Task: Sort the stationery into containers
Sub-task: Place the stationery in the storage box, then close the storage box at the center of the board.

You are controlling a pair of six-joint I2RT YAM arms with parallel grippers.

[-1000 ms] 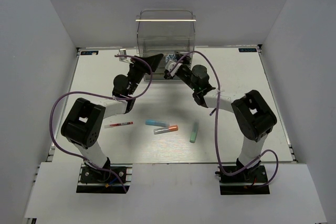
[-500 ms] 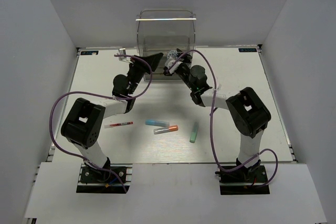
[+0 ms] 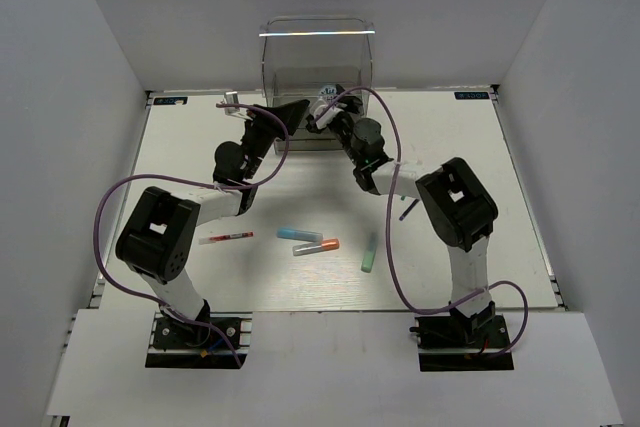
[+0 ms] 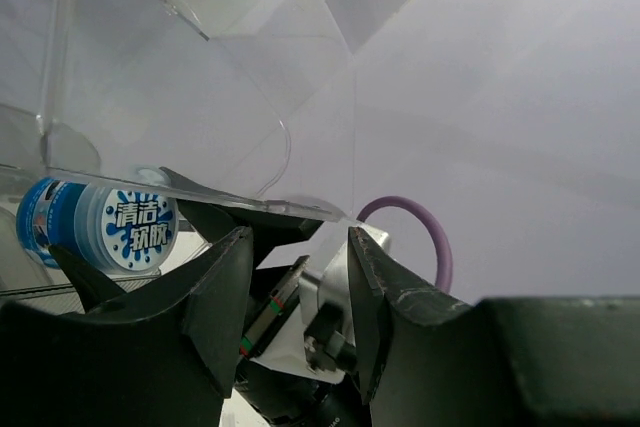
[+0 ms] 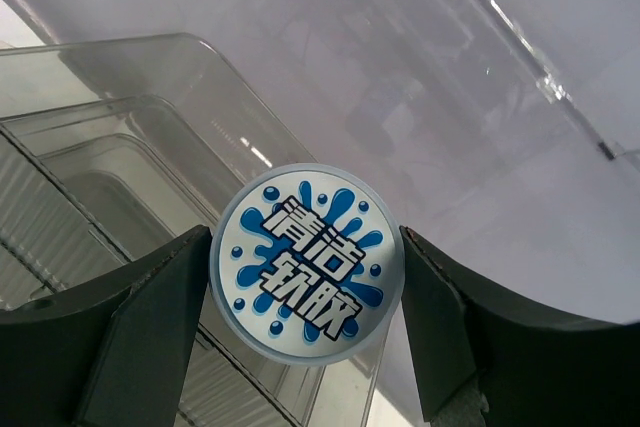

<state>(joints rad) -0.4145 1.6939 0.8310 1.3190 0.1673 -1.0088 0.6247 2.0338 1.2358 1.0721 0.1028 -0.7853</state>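
Observation:
My right gripper (image 3: 327, 110) is shut on the round blue-and-white tub (image 5: 307, 262) and holds it in the air against the front of the clear drawer unit (image 3: 316, 67). The tub also shows in the top view (image 3: 330, 99) and in the left wrist view (image 4: 100, 232). The unit's shallow drawers (image 5: 110, 177) lie just behind and below the tub. My left gripper (image 3: 290, 113) is open at the unit's front left, beside the tub, with nothing between its fingers (image 4: 225, 292). The clear box wall (image 4: 150, 67) rises above it.
On the table lie a thin red pen (image 3: 227, 238), a light-blue marker (image 3: 299, 234), a grey orange-tipped marker (image 3: 316, 246) and a pale-green marker (image 3: 369, 252). A dark pen (image 3: 404, 210) shows partly beside the right forearm. White walls close in the sides and back.
My right gripper has carried the tub back, closer to the drawer unit. The right arm has swung left with it. The left arm and the pens have not moved.

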